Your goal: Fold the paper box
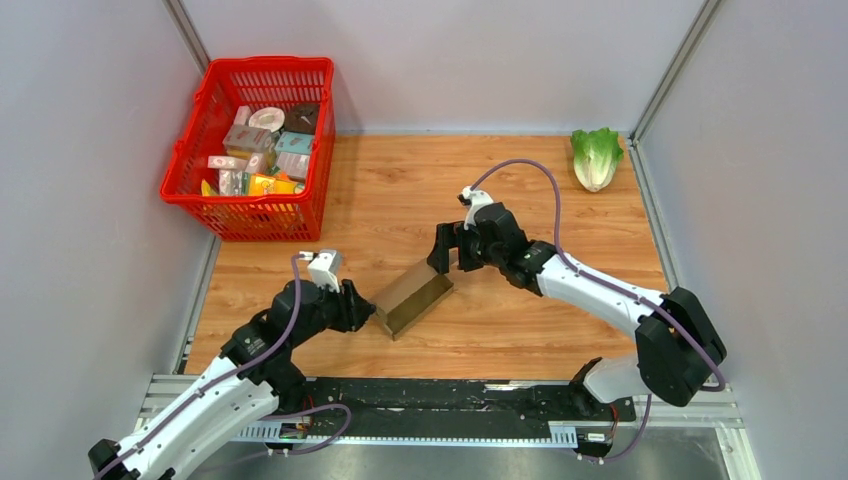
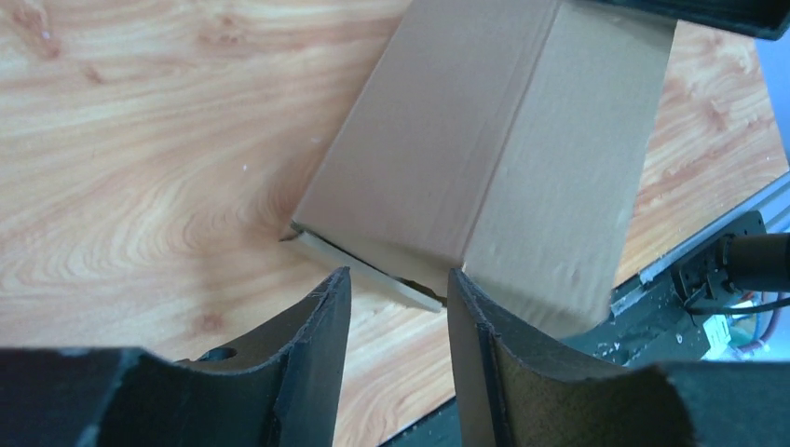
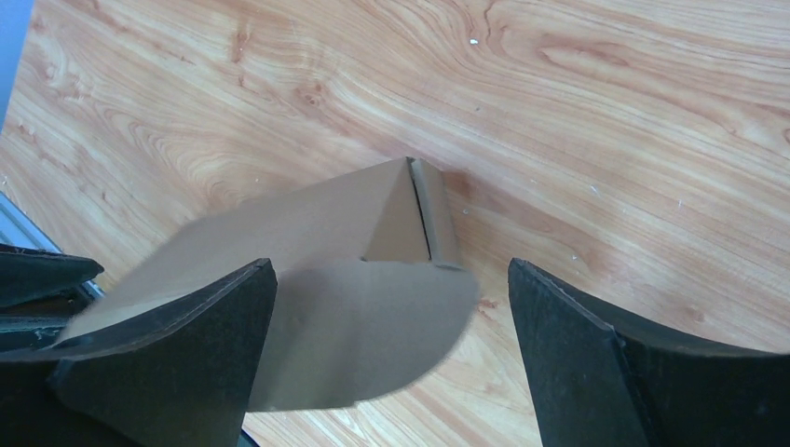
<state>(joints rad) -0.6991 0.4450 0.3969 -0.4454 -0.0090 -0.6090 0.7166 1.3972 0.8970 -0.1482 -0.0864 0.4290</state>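
The paper box (image 1: pixel 412 295) is plain brown cardboard, partly folded into a long shape, lying diagonally on the wooden table. My left gripper (image 1: pixel 366 312) is at its near-left end. In the left wrist view the box (image 2: pixel 484 121) lies just beyond the fingertips (image 2: pixel 321 317), and my left gripper (image 2: pixel 399 279) is open with the edge of a box flap between its jaws. My right gripper (image 1: pixel 447 258) is at the far-right end. In the right wrist view the box (image 3: pixel 307 223) has a rounded flap (image 3: pixel 373 326) sticking out between the wide-open jaws of my right gripper (image 3: pixel 387 272), which touch nothing.
A red basket (image 1: pixel 245 215) with several small printed packages stands at the back left. A lettuce (image 1: pixel 597 157) lies at the back right corner. Grey walls close in both sides. A metal rail (image 1: pixel 450 405) runs along the near edge.
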